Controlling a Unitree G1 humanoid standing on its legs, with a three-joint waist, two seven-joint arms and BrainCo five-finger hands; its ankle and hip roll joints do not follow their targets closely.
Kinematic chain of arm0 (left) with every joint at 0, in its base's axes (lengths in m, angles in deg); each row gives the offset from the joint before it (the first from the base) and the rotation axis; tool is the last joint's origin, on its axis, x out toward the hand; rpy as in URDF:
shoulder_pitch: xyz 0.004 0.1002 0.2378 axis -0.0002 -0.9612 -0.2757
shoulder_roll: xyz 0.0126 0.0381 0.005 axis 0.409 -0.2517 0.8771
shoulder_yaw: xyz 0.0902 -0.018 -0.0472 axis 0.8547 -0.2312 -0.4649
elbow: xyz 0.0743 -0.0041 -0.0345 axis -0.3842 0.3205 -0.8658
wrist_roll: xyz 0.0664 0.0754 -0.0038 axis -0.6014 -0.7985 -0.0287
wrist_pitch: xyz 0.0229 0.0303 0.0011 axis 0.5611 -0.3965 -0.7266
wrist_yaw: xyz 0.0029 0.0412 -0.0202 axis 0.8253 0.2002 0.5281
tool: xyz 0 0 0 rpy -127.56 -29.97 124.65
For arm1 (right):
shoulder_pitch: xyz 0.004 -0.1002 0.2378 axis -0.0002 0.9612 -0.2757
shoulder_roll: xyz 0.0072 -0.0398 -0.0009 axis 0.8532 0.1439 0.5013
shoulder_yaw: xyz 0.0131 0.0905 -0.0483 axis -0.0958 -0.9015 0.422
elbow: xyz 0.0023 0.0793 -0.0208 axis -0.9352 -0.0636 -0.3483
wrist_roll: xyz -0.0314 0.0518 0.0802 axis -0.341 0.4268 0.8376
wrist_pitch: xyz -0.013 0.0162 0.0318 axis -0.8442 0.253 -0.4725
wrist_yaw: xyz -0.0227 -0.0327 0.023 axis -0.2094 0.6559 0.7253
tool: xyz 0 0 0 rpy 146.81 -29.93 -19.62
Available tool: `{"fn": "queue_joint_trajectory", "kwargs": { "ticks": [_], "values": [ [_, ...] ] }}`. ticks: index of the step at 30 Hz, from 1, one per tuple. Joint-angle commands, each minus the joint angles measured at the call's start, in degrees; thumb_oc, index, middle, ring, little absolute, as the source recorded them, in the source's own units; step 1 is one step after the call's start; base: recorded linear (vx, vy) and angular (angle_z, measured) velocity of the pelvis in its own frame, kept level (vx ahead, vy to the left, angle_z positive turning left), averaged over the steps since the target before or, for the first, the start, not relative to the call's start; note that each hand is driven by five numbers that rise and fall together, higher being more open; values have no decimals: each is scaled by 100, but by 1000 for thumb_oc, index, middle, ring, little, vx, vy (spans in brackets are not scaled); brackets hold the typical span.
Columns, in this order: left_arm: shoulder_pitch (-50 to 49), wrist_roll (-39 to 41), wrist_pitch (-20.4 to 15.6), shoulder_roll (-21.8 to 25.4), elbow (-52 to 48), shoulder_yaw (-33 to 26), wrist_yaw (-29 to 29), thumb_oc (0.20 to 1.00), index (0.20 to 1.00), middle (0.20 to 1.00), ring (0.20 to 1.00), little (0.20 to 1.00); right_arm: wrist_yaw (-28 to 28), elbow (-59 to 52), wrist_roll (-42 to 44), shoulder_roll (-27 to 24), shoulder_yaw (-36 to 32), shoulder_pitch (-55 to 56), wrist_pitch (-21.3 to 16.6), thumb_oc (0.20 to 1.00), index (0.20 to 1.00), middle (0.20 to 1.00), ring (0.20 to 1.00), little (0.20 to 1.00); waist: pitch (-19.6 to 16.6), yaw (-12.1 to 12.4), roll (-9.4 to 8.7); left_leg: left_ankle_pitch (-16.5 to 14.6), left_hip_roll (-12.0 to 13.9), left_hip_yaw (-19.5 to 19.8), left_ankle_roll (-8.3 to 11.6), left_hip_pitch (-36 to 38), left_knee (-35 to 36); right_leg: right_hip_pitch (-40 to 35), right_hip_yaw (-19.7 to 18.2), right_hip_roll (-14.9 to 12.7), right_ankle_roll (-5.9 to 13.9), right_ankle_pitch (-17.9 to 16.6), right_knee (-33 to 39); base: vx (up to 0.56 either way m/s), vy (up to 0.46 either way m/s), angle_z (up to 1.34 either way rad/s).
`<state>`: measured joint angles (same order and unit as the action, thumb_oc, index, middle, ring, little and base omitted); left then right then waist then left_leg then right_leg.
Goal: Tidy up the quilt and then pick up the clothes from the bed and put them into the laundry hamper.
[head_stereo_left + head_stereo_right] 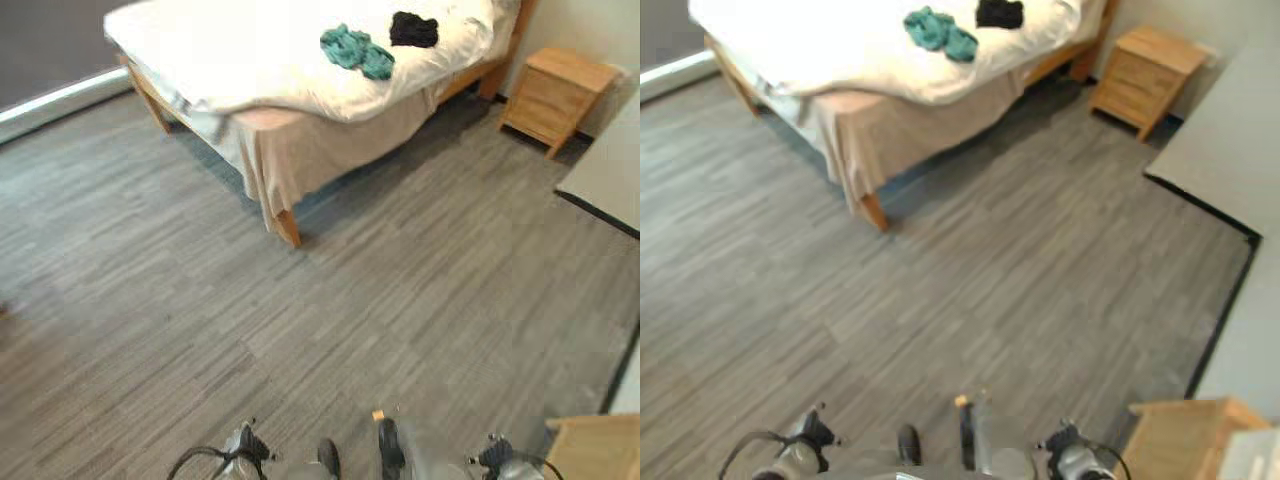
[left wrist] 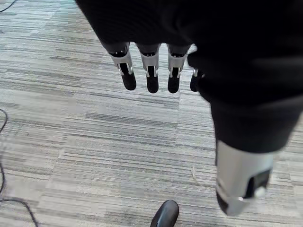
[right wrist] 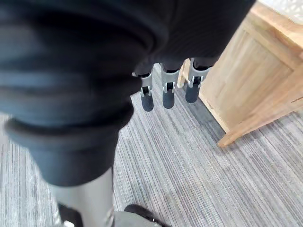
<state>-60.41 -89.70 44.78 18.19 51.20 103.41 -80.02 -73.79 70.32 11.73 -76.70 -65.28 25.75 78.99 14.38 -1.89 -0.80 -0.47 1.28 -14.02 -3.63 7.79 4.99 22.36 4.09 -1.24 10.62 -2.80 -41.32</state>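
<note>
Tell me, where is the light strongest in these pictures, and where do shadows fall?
Left eye view: the white quilt is brightest, its folds nearly lost in glare, and shadow darkens the floor along the bed toward the nightstand. Left wrist view: the left hand hangs dark over evenly lit floor. Right wrist view: the right hand is shaded, with a well-lit wooden cabinet beside it.

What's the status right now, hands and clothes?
Left hand and right hand open, hanging over bare floor. Teal clothes and black clothes lie on the quilt, untouched. Nothing on the floor between robot and bed.
</note>
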Motion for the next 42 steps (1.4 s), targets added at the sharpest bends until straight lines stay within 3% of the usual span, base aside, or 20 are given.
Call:
{"fn": "queue_joint_trajectory", "kwargs": {
  "ticks": [1, 2, 4, 8, 10, 11, 12, 14, 15, 17, 20, 23, 27, 29, 31, 33, 36, 38, 39, 42],
  "values": [
    [25, -60, 55, 47, 186, -4, -36, 1000, 1000, 1000, 1000, 1000, 196, -41, 181, -26, -108, 150, 39, 1000, 1000, 1000, 1000, 1000, 17, -161, 6, -952, -32, 252, 467, 748, 1, -616, 341, -535, 140, 377, 2019, 649, 44, -17],
    [24, -62, 54, 44, 186, -5, -36, 1000, 1000, 1000, 1000, 1000, 196, -42, 181, -29, -107, 152, 40, 1000, 1000, 1000, 1000, 1000, 49, -182, 32, -961, -1, 271, 472, 785, 1, -690, 377, -515, 138, 362, 2072, 747, -10, 20],
    [122, -389, 68, 20, 323, 70, 17, 1000, 1000, 1000, 1000, 1000, 154, -4, 278, -28, -178, 214, 58, 1000, 1000, 1000, 1000, 1000, 69, -472, -8, -1197, -46, 438, 656, 1049, 1, -527, 73, -579, 209, -63, 3926, 541, -88, 14],
    [124, -614, 20, -28, 407, 172, 92, 1000, 1000, 1000, 1000, 1000, 83, 167, 326, 22, -209, 387, 65, 1000, 1000, 1000, 1000, 1000, 3, -701, 94, -1427, 23, 518, 767, 1432, 1, -324, -315, -556, 271, -247, 4105, 619, -82, 29],
    [77, -575, -5, -37, 398, 158, 79, 1000, 1000, 1000, 1000, 1000, 6, 373, 215, -40, -149, 512, 79, 1000, 1000, 1000, 1000, 1000, -106, -736, 200, -1131, 181, 682, 809, 1704, -233, -390, -348, -383, 114, -359, 3887, 664, -217, 18],
    [88, -419, 0, -71, 332, 131, 83, 1000, 1000, 1000, 1000, 1000, -41, 484, 175, -92, -126, 480, 103, 1000, 1000, 1000, 1000, 1000, -93, -732, 303, -465, 471, 634, 960, 1308, -1475, -684, -280, -212, -131, -272, 3794, 596, -275, 18],
    [89, -419, 0, -67, 332, 130, 83, 1000, 1000, 1000, 1000, 1000, -41, 485, 175, -89, -125, 479, 103, 1000, 1000, 1000, 1000, 1000, -104, -737, 287, -452, 457, 642, 960, 1290, -1474, -672, -283, -227, -132, -283, 3803, 504, -323, 35],
    [148, -67, 0, -14, 145, 47, 6, 1000, 1000, 1000, 1000, 1000, -39, 508, 3, -178, 28, 429, 106, 1000, 1000, 1000, 1000, 1000, 7, -566, 211, 730, 684, 829, 1076, 195, -3511, -1272, -52, -183, -503, -138, 4046, 398, -366, 42],
    [203, 54, 6, 21, 17, 38, -56, 1000, 1000, 1000, 1000, 1000, -6, 405, -41, -243, 89, 337, 126, 1000, 1000, 1000, 1000, 1000, 141, -413, 104, 841, 723, 787, 1006, -270, -4357, -1510, -13, -221, -651, -41, 4107, 393, -400, 10],
    [341, 334, -31, 76, -76, -53, -244, 1000, 1000, 1000, 1000, 1000, 33, 165, -379, -496, 371, -72, 101, 1000, 1000, 1000, 1000, 1000, 281, -21, -193, 392, 786, 478, 882, -1221, -5053, -2196, 8, -364, -747, 228, 4438, 525, -288, 2],
    [317, 393, -62, 63, -151, -72, -312, 1000, 1000, 1000, 1000, 1000, 57, 87, -509, -602, 452, -222, 100, 1000, 1000, 1000, 1000, 1000, 243, 186, -231, 212, 689, 149, 929, -1697, -4370, -2628, 24, -434, -686, 422, 4591, 566, -10, -22],
    [134, 338, -72, -13, -51, -191, -350, 1000, 1000, 1000, 1000, 1000, 120, -131, -422, -640, 354, -300, -30, 1000, 1000, 1000, 1000, 1000, -21, 398, -143, 275, 455, -733, 930, -1850, -1627, -3339, 156, -351, -501, 973, 4632, 645, 130, -1],
    [-15, 192, 16, -57, 58, -255, -241, 1000, 1000, 1000, 1000, 1000, 98, -216, -627, -592, 401, -262, -26, 1000, 1000, 1000, 1000, 1000, -178, 386, -174, 417, 342, -1569, 781, -1341, -565, -3759, 309, -273, -408, 1268, 4462, 571, 134, 35],
    [-99, 135, 43, -27, 154, -288, -224, 1000, 1000, 1000, 1000, 1000, 82, -229, -610, -458, 415, -183, -68, 1000, 1000, 1000, 1000, 1000, -269, 457, -304, 278, 74, -1327, 534, -1207, -496, -3574, 416, -310, -250, 1237, 3611, 471, 118, 9],
    [-35, 11, 137, 54, 215, -330, -190, 1000, 1000, 1000, 1000, 1000, 12, -310, -458, -202, 330, -189, -73, 1000, 1000, 1000, 1000, 1000, -127, 252, -316, 57, 2, -1371, 320, -603, -125, -2668, 511, -479, 353, 584, 1431, 399, 123, 65],
    [50, 69, 149, 130, 212, -367, -197, 1000, 1000, 1000, 1000, 1000, 8, -364, -466, -71, 356, -231, -67, 1000, 1000, 1000, 1000, 1000, -24, 144, -230, -36, 125, -1278, 309, -267, -4, -1945, 568, -660, 362, 456, 485, 446, 14, 121],
    [165, 88, 69, 172, 107, -256, -186, 1000, 1000, 1000, 1000, 1000, -2, -355, -438, -19, 383, -135, -70, 1000, 1000, 1000, 1000, 1000, 36, 35, -103, -62, 263, -972, 459, -42, 1, -1674, 533, -767, -43, 733, 2025, 395, -144, 71],
    [203, 76, 44, 179, 72, -235, -198, 1000, 1000, 1000, 1000, 1000, -16, -345, -419, -25, 381, -105, -68, 1000, 1000, 1000, 1000, 1000, 32, -42, -119, -152, 239, -803, 518, 34, 1, -1696, 216, -785, -53, 642, 2865, 389, -222, 94],
    [271, 67, 17, 242, 61, -221, -233, 1000, 1000, 1000, 1000, 1000, -70, -306, -374, -66, 369, -40, -27, 1000, 1000, 1000, 1000, 1000, -10, -172, -189, -304, 177, -479, 596, 147, 1, -1736, -602, -841, 30, 403, 3818, 232, -165, 78],
    [236, 123, 12, 287, 75, -312, -276, 1000, 1000, 1000, 1000, 1000, -84, -173, -386, -92, 335, 24, 29, 1000, 1000, 1000, 1000, 1000, -52, -109, -202, -402, 210, -507, 629, 251, -48, -1590, -781, -914, 145, 209, 3758, 282, -205, 114]
  ]
}}
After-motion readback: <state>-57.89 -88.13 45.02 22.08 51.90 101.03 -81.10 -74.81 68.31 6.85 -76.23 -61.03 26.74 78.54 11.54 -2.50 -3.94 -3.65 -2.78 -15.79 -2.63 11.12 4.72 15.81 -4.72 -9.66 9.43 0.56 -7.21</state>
